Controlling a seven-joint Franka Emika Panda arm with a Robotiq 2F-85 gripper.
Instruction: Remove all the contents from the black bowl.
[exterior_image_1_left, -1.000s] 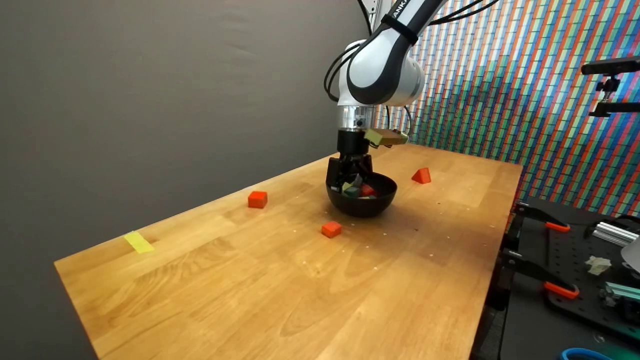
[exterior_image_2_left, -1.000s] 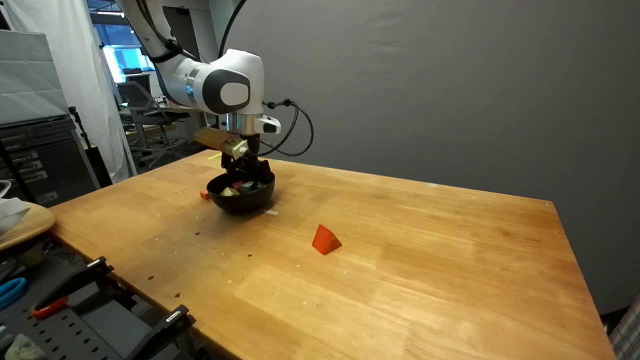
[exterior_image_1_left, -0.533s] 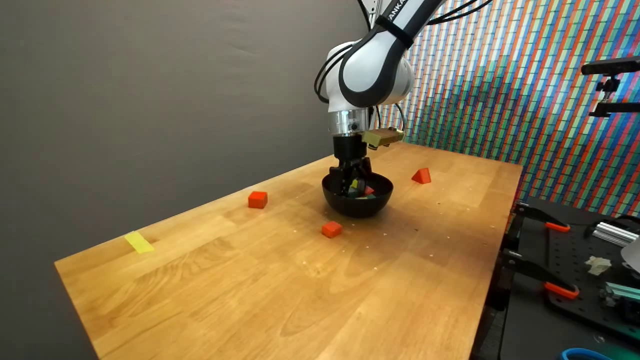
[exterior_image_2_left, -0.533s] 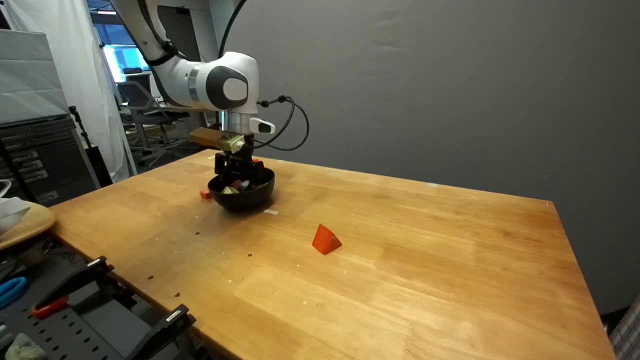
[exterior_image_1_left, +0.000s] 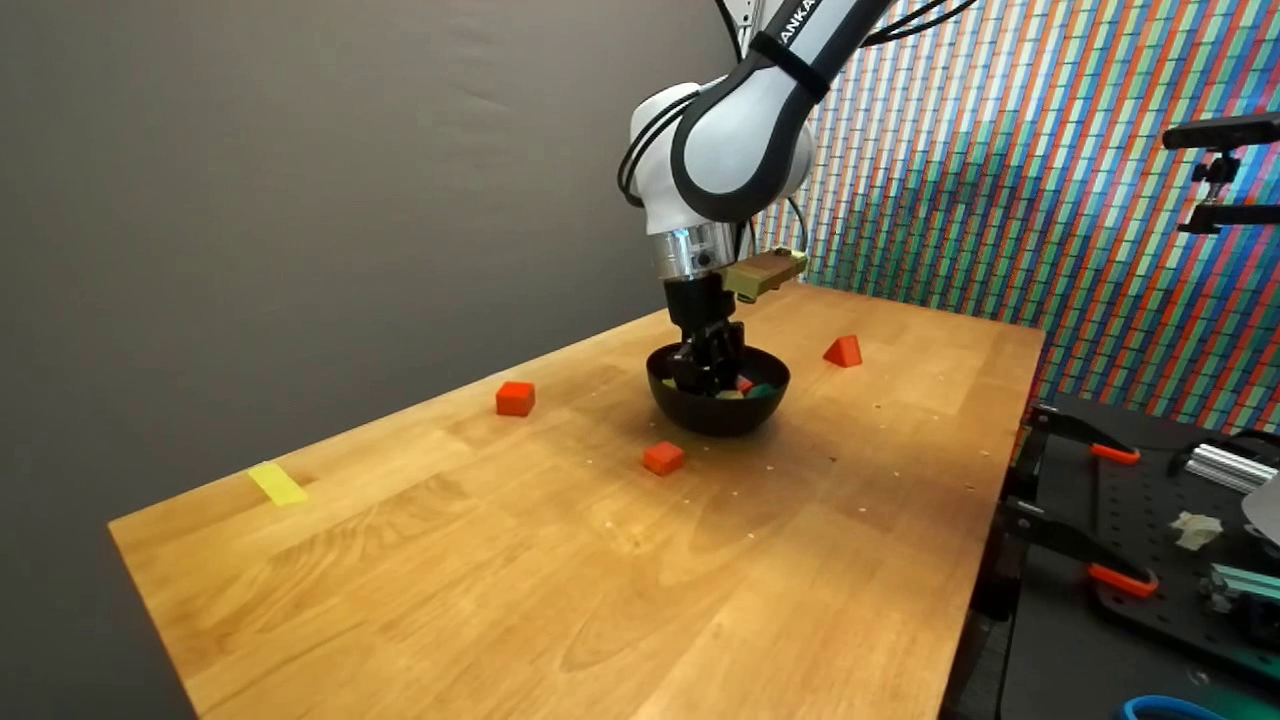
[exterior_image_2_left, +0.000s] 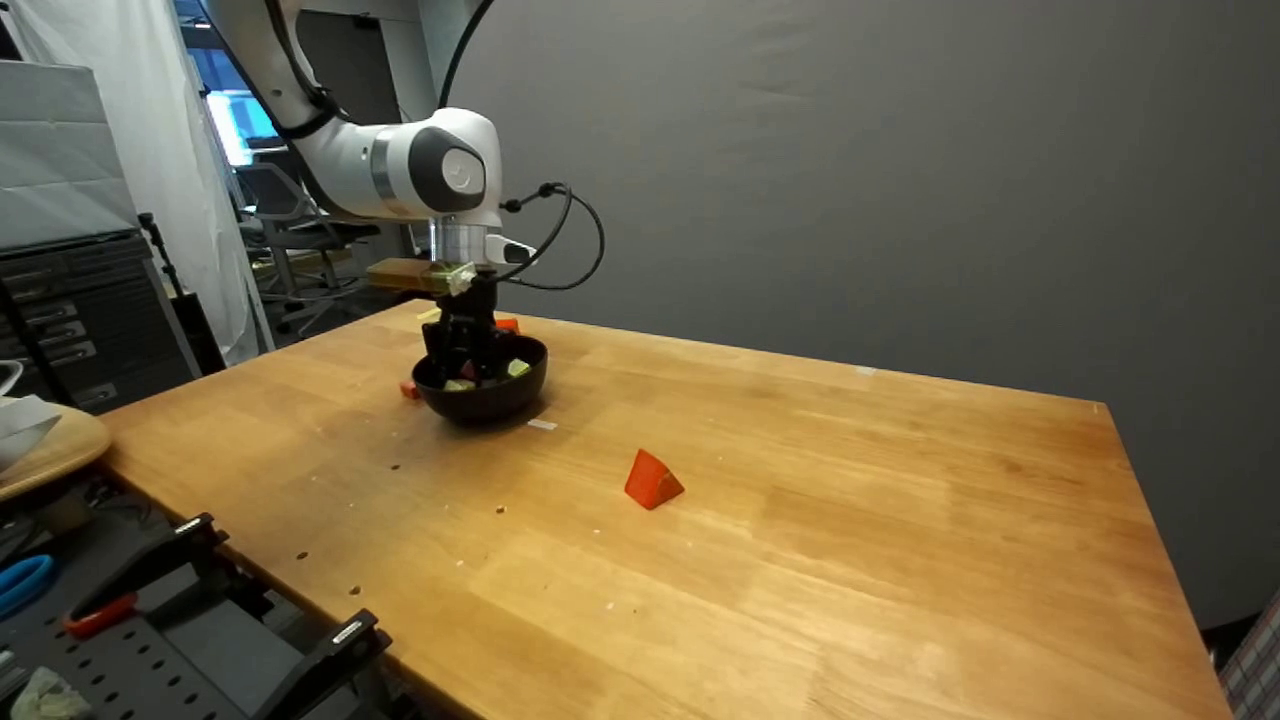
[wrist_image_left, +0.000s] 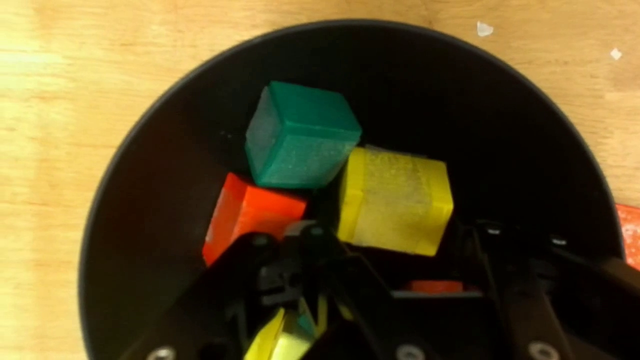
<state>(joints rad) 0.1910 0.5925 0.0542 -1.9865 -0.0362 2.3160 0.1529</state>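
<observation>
In an exterior view, your gripper (exterior_image_1_left: 708, 380) leans slightly and reaches down inside the rim of the black bowl (exterior_image_1_left: 718, 418), with the red, green and yellow contents (exterior_image_1_left: 762, 390) showing just beside its fingers. A red cube (exterior_image_1_left: 663, 459) sits on the table (exterior_image_1_left: 560, 570) near the bowl, outside it; a second red cube (exterior_image_1_left: 515, 399) and a red wedge (exterior_image_1_left: 843, 351) lie farther off, all apart from your jaws. In an exterior view, you see a pale yellow block (exterior_image_2_left: 518, 368) inside the bowl, to the right of the fingers in that view, and the fingers merge into one dark shape, so their gap cannot be read. In the wrist view, a green block (wrist_image_left: 305, 137) and a yellow block (wrist_image_left: 397, 200) lie side by side, mostly higher in the frame than the fingers, while a red block (wrist_image_left: 250, 215) is partly hidden behind the dark finger at left. Lower down, a red sliver (wrist_image_left: 435, 286) shows between the two fingers, and a yellow piece (wrist_image_left: 285, 336) shows through your gripper's linkage. It is too dark there to make out the pads, so although the jaws stand apart, you cannot tell whether they are clamped on that red sliver.
</observation>
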